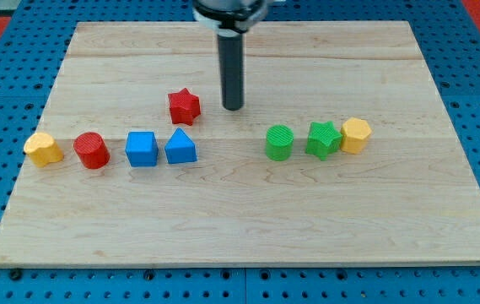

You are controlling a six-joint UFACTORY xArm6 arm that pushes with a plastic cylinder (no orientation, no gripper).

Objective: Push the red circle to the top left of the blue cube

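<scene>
The red circle (91,150) lies at the view's left, just left of the blue cube (141,149), with a small gap between them. My tip (233,108) stands on the board well to the upper right of both, right of a red star (184,106). It touches no block.
A blue triangle block (180,148) sits right beside the blue cube. A yellow block (43,149) lies left of the red circle. At the view's right stand a green cylinder (279,143), a green star (323,139) and a yellow hexagon (355,135). The wooden board (248,228) rests on blue pegboard.
</scene>
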